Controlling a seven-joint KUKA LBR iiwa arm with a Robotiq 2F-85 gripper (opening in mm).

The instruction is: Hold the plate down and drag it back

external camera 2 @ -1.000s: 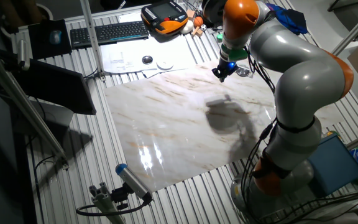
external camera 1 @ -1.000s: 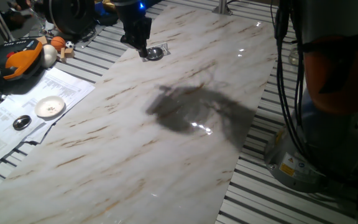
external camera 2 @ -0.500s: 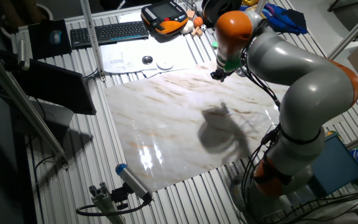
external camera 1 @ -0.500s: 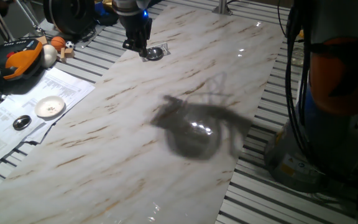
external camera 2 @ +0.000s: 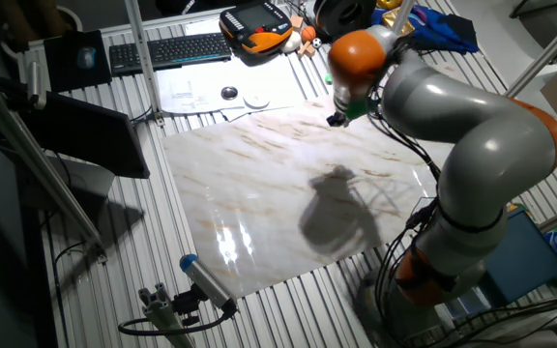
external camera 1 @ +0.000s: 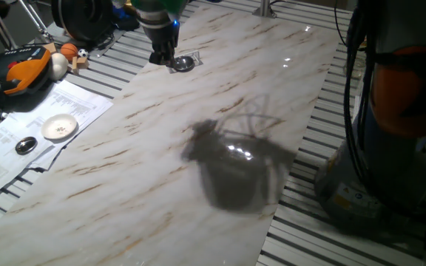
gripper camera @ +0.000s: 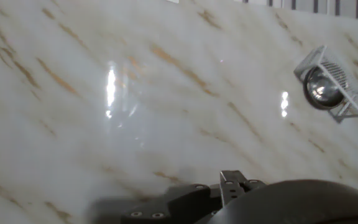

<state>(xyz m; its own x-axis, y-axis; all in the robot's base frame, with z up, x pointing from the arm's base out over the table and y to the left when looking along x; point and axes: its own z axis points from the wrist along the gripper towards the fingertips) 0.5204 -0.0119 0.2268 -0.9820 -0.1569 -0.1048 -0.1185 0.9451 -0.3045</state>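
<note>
On the glossy marble-patterned tabletop [external camera 1: 220,96], in one fixed view, the small round shiny metal plate [external camera 1: 183,63] lies just beside the dark gripper [external camera 1: 161,58]. From the other fixed view, the fingers cannot be judged. Hand view: the plate [gripper camera: 324,85] rests inside a clear rectangular frame [gripper camera: 347,99].

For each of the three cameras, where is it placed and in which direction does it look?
One fixed view: low at the marble slab's near end, looking along it to the tool beside the plate; arm base right.
Other fixed view: high, opposite side; whole arm, tool.
Hand view: looks down; plate upper right.
Shared: slab.
</note>
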